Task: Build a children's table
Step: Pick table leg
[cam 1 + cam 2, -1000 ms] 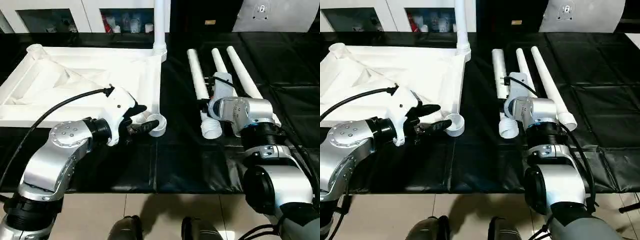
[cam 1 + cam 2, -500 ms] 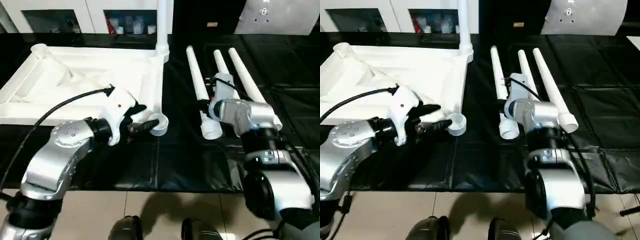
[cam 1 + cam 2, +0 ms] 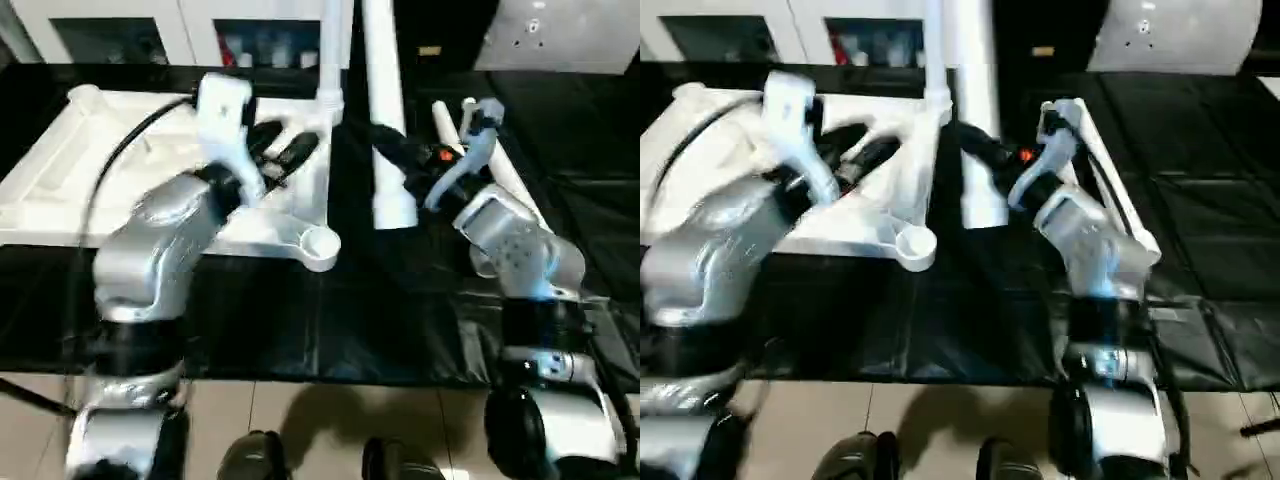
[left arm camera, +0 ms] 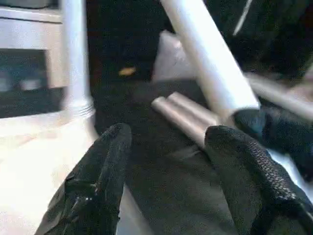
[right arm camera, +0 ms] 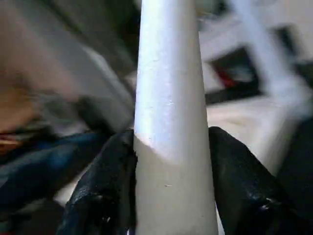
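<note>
- Holding one long white tapered plastic tube leg (image 3: 385, 120) upright, your right gripper (image 5: 171, 181) has its black fingers (image 5: 105, 188) shut on both sides of the leg, near the wide end.
- Your left gripper (image 4: 168, 161) hangs over the white plastic table top, and its fingers (image 4: 100, 181) stand apart with nothing between them.
- You can see the white rectangular table top with the ribbed underside (image 3: 120, 170) lying upside down on the left part of the black desk (image 3: 400, 310).
- One more white leg (image 3: 328, 60) stands up in the far corner of the top, and the round near corner socket (image 3: 320, 243) is empty.
- At least one other white leg (image 3: 505, 170) lies on the desk behind your right arm.
- You should find the held leg light and stiff, since it looks like a hollow plastic tube.
- Its skin looks smooth, so it may slip or turn in your fingers; it gets thinner toward the far end.
- Keep your hold near the wide end, close to the part that goes into a socket, so the long thin end swings less.
- The top looks big and stiff; take it by a rim or a corner if you must steady it.
</note>
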Controlling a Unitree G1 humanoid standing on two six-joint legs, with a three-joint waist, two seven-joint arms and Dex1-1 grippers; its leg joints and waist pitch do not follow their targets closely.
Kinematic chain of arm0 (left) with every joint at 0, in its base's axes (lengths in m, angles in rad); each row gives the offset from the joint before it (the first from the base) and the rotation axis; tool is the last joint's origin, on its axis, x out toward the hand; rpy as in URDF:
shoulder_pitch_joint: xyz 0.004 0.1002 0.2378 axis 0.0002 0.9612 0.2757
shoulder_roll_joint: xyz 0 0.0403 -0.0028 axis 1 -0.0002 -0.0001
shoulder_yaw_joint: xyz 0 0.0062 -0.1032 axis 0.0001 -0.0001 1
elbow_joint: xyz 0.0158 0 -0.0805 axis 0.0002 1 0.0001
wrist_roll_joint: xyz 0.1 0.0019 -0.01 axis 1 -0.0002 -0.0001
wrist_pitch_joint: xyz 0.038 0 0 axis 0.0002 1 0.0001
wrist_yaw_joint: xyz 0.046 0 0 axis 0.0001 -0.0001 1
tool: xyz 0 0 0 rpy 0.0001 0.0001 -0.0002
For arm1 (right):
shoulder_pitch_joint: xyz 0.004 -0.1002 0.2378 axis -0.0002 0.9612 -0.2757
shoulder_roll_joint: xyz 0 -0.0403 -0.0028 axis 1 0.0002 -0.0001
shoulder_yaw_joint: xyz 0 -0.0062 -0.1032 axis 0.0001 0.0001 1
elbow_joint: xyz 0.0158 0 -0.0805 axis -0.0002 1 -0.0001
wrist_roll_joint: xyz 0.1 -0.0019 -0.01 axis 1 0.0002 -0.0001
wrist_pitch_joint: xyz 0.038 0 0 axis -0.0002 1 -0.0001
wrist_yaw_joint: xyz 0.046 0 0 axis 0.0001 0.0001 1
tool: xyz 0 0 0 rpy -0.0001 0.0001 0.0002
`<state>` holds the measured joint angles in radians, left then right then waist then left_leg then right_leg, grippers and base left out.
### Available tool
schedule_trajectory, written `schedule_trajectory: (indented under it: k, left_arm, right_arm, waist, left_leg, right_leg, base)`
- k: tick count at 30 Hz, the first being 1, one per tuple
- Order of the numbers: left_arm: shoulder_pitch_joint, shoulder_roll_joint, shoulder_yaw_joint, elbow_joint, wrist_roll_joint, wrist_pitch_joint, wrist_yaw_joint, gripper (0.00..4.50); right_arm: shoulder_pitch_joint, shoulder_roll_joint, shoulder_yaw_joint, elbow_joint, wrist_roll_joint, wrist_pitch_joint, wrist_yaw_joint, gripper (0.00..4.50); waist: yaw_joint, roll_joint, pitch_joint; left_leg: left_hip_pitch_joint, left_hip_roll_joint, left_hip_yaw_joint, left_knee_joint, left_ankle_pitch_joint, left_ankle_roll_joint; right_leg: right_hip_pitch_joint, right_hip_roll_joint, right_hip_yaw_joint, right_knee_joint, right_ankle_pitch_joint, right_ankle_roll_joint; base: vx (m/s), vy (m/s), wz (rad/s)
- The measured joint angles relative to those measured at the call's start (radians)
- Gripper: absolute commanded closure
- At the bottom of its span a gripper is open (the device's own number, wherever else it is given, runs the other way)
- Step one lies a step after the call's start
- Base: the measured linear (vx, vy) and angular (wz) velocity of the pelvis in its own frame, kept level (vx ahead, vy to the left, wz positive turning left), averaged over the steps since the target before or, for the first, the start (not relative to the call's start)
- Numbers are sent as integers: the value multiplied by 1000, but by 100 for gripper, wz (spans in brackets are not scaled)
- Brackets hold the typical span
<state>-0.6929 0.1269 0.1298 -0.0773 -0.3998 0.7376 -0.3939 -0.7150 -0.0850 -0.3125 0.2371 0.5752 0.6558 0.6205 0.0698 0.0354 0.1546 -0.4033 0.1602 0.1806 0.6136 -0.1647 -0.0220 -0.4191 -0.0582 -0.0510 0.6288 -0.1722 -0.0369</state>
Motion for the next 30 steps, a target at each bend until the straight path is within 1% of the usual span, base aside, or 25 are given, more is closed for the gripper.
schedule_trajectory:
  k: [2,4,6,10,14,16,20,21,22,24,25,26,27,28,29,30]
  left_arm:
    - [-41,-42,33,7,-64,25,7,164]
    - [-64,-68,53,8,-109,41,11,164]
    - [-73,-91,79,8,-150,48,17,164]
    - [-81,-96,103,20,-172,66,28,164]
    - [-97,-105,130,21,-237,106,34,164]
    - [-97,-110,132,21,-252,118,38,164]
    - [-97,-109,134,22,-255,128,42,164]
    - [-97,-108,134,22,-255,128,48,182]
    - [-97,-108,134,23,-255,128,51,182]
    - [-97,-109,135,26,-255,128,66,203]
    - [-97,-110,135,26,-257,128,73,203]
    - [-97,-118,132,26,-257,127,80,210]
    - [-96,-126,132,25,-257,124,86,230]
    - [-93,-136,132,22,-257,118,95,230]
    - [-87,-148,130,17,-256,110,103,246]
    - [-79,-155,129,10,-256,108,106,246]
  right_arm:
    - [8,-1,6,-22,39,8,46,266]
    - [11,-2,8,-29,45,9,65,266]
    - [23,-8,24,-40,45,8,83,266]
    - [54,-12,46,-58,51,14,99,266]
    - [62,-33,89,-100,50,16,113,266]
    - [72,-32,98,-117,51,17,121,266]
    - [96,-36,115,-122,49,5,148,266]
    - [107,-41,131,-136,39,-8,156,266]
    - [116,-45,148,-150,32,-19,162,266]
    - [131,-47,199,-178,-6,-72,168,266]
    - [134,-44,215,-187,-26,-95,163,266]
    - [137,-34,233,-193,-55,-134,150,266]
    - [140,-26,240,-196,-75,-161,141,266]
    - [145,-19,251,-197,-96,-192,134,266]
    - [151,-16,265,-197,-120,-226,125,266]
    - [159,-15,274,-197,-140,-253,121,266]
  waist:
    - [5,0,0]
    - [8,0,0]
    - [11,0,0]
    - [17,0,0]
    - [20,0,0]
    - [20,0,0]
    - [20,0,0]
    - [20,0,0]
    - [20,0,0]
    - [20,0,0]
    - [19,0,0]
    - [19,0,0]
    - [19,0,0]
    - [19,0,0]
    - [19,0,0]
    - [19,0,0]
  left_leg:
    - [0,0,0,0,0,0]
    - [0,0,0,1,1,0]
    - [0,0,0,1,1,1]
    - [-1,0,-1,1,1,1]
    - [-1,0,-2,1,1,1]
    - [-2,0,-2,1,1,1]
    - [-3,0,-3,1,1,1]
    - [-3,0,-3,1,1,1]
    - [-4,0,-4,1,1,1]
    - [-4,0,-4,1,1,1]
    - [-4,0,-4,1,1,1]
    - [-4,0,-4,1,1,1]
    - [-4,0,-4,1,1,1]
    - [-5,0,-5,1,1,1]
    - [-5,0,-5,1,1,1]
    - [-5,1,-5,1,1,1]
  right_leg:
    - [0,0,0,0,0,0]
    - [0,0,0,0,0,0]
    - [1,0,0,0,0,0]
    - [0,0,-1,0,1,0]
    - [1,0,-2,-2,1,0]
    - [1,0,-3,-3,1,0]
    - [1,0,-4,-4,1,0]
    - [1,0,-4,-4,1,0]
    - [1,0,-4,-4,1,0]
    - [0,0,-5,-4,1,1]
    - [0,0,-5,-4,1,1]
    - [0,0,-5,-4,1,1]
    - [0,0,-5,-4,1,1]
    - [0,0,-5,-5,1,1]
    - [0,0,-5,-5,1,1]
    - [1,0,-6,-6,1,1]
  base:
    - [0,0,0]
    - [0,0,0]
    - [0,0,0]
    - [0,0,0]
    - [0,0,0]
    - [0,0,0]
    - [0,0,0]
    - [0,0,0]
    - [0,0,0]
    - [0,0,0]
    - [0,0,0]
    - [0,0,0]
    - [0,0,0]
    - [0,0,0]
    - [0,0,0]
    - [0,0,0]
